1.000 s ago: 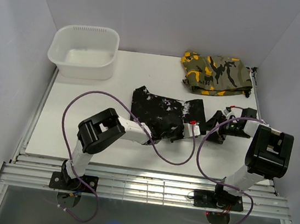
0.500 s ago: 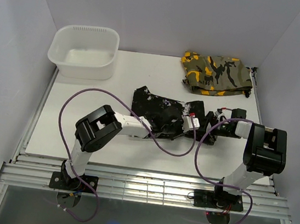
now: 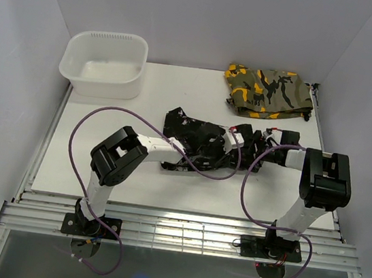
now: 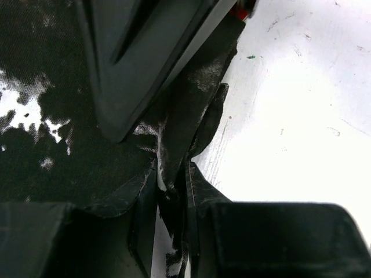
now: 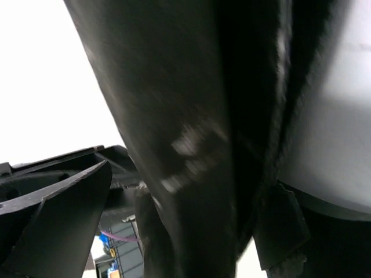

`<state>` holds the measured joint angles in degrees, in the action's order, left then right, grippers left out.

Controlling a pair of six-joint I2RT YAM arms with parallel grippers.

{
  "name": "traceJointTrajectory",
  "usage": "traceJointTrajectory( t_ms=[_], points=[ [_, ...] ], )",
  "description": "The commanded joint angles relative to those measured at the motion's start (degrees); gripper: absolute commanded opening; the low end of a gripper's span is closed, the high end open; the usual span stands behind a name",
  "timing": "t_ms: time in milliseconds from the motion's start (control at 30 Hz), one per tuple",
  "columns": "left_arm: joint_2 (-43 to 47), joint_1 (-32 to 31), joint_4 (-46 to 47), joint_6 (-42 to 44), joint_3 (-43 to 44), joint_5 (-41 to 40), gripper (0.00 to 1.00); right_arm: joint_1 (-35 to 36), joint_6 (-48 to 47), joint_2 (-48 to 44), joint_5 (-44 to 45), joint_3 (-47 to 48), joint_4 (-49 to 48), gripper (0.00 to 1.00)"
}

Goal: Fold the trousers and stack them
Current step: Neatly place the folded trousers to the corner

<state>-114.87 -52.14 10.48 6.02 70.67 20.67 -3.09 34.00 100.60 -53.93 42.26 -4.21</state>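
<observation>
Left hand (image 4: 165,176) pinches trousers (image 4: 52,145) edge | right hand's (image 5: 185,220) grip unclear | camouflage garment (image 3: 268,91) apart

The trousers (image 3: 192,141) are soft black fabric with irregular white splotches. They lie folded and mostly flat near the middle of the worktop (image 3: 120,168), a little right of centre. The right edge is gathered up off the worktop, gripped by the left tool (image 3: 230,142). In the left wrist view, creased layers overlap at that edge.
</observation>
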Motion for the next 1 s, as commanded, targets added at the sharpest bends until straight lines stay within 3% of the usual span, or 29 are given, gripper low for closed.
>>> traceJointTrajectory(
  t_ms=[0,100,133,200,233,300,400,567,667,833,967],
  points=[
    [5.0,-0.3,0.5,-3.9,1.5,5.5,0.00,2.0,6.4,1.3,2.0,-1.0,-9.9,0.98],
    [6.1,-0.2,0.1,-4.3,0.7,6.8,0.04,2.8,6.2,2.3,2.4,0.0,-10.2,0.78],
    [6.6,0.0,-1.5,-5.0,1.6,6.4,0.18,2.8,6.2,2.4,2.4,0.2,-10.1,0.57],
    [9.9,1.2,-6.7,-7.8,2.4,7.0,0.34,2.7,2.1,1.9,3.0,2.3,-7.3,0.37],
    [12.1,3.9,-7.5,-11.8,0.6,7.8,0.44,2.7,-0.1,0.8,4.9,3.3,-5.0,0.22],
    [20.7,7.8,-10.1,-15.8,-2.6,9.6,0.53,2.7,-5.4,-0.3,6.0,5.9,0.6,0.11],
    [33.0,15.7,-19.7,-17.5,-9.3,8.1,0.57,2.7,-10.0,-2.1,8.6,9.1,7.3,0.08],
    [43.4,30.3,-29.6,-19.6,-20.3,5.6,0.61,3.0,-18.5,-3.1,12.4,13.2,14.0,0.08],
    [43.1,34.6,-29.2,-21.6,-24.9,9.3,0.63,3.1,-21.1,-3.5,13.6,15.1,16.8,0.08],
    [36.3,34.8,-18.8,-28.6,-28.6,14.0,0.72,6.1,-26.4,-3.8,17.4,18.0,22.1,0.08],
    [28.8,34.7,-13.0,-34.2,-29.9,14.1,0.73,7.0,-29.2,-3.4,21.3,20.6,25.5,0.12]
  ],
)
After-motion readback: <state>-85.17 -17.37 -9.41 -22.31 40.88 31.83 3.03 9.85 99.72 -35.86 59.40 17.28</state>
